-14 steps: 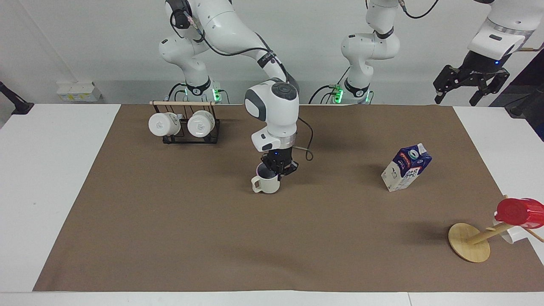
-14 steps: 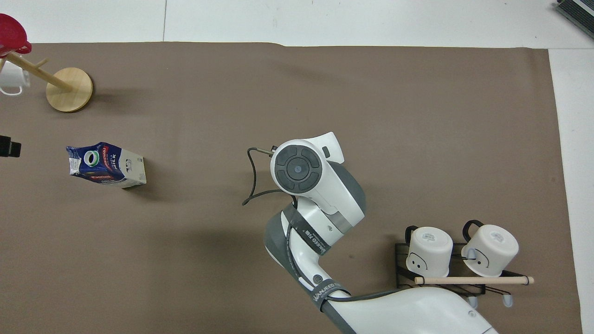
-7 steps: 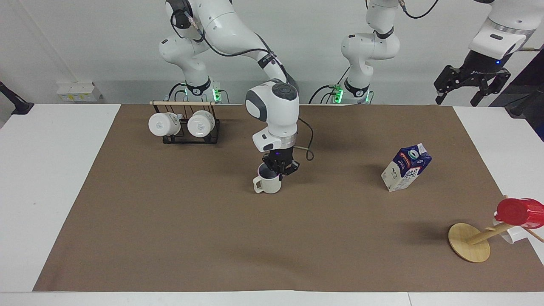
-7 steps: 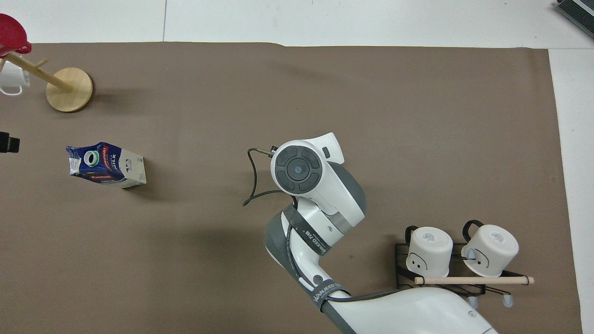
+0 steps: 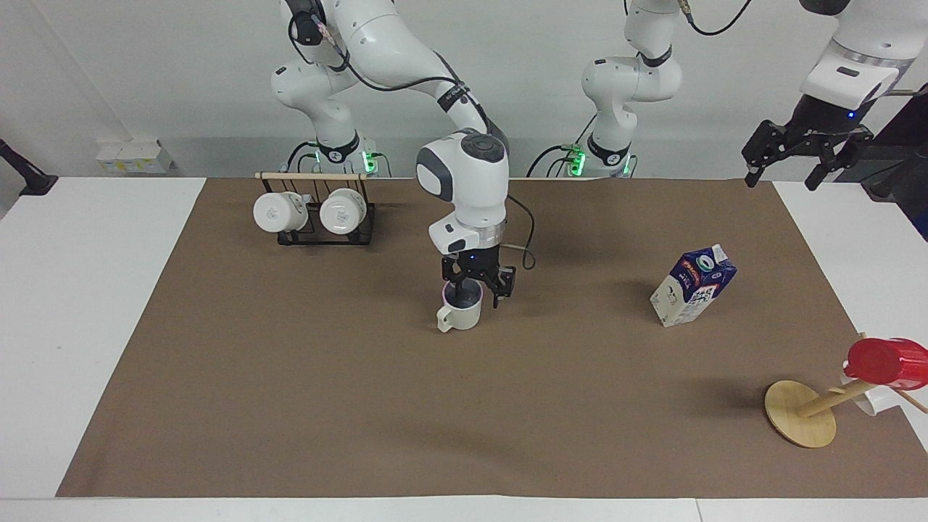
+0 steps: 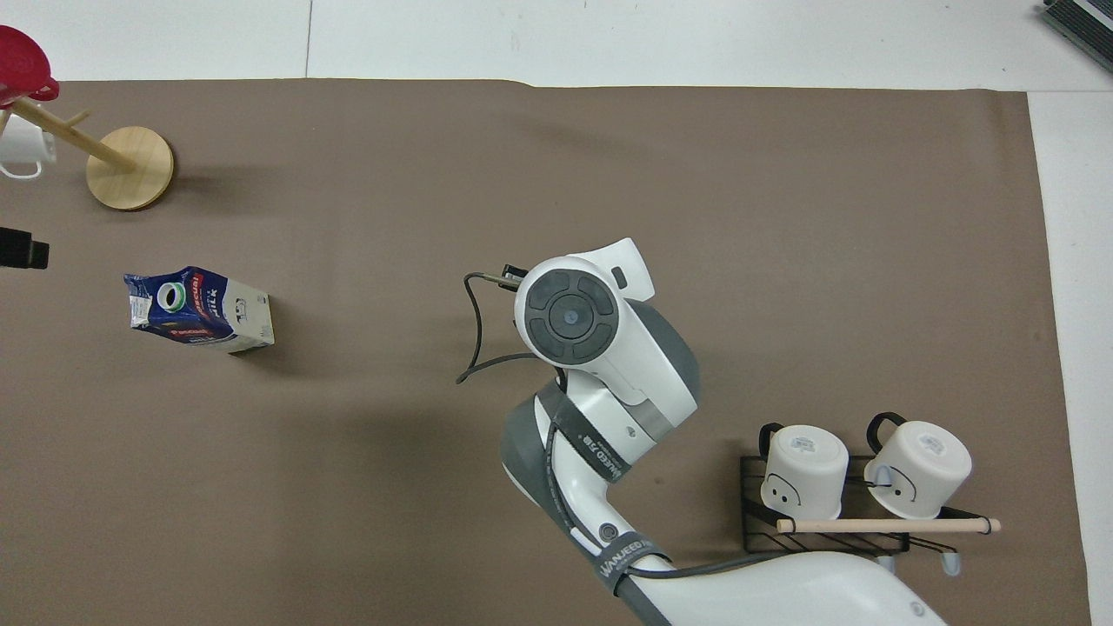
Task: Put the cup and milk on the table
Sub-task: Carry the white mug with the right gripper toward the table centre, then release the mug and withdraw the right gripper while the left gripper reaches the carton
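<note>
The cup (image 5: 460, 311) is standing upright on the brown mat (image 5: 362, 406) of the table (image 5: 80, 304), around the mat's middle, its handle pointing toward the right arm's end of the table and away from the robots. In the overhead view the right arm's wrist is covering the cup entirely. The right gripper (image 5: 478, 284) is hanging directly over the cup, just above its rim, with its fingers (image 5: 502, 288) spreading apart; one is sitting over the cup's mouth and the other outside the wall on the side toward the left arm's end, and neither is gripping anything.

The milk (image 5: 693, 286) is sitting on the same mat well apart from the cup, toward the left arm's end of the table, and is looking tilted with its dark blue top and round cap leaning away from the cup. A wooden stand (image 5: 801, 414) with a red cup (image 5: 887, 362) hanging on it is sitting farther from the robots than the cup, at the mat's corner toward the left arm's end. A black rack (image 5: 324, 217) carrying two white mugs (image 5: 281, 212) is sitting nearer to the robots than the cup, toward the right arm's end.

The left gripper (image 5: 796, 161) is waiting high in the air above the table's edge at the left arm's end, its fingers held wide and empty
</note>
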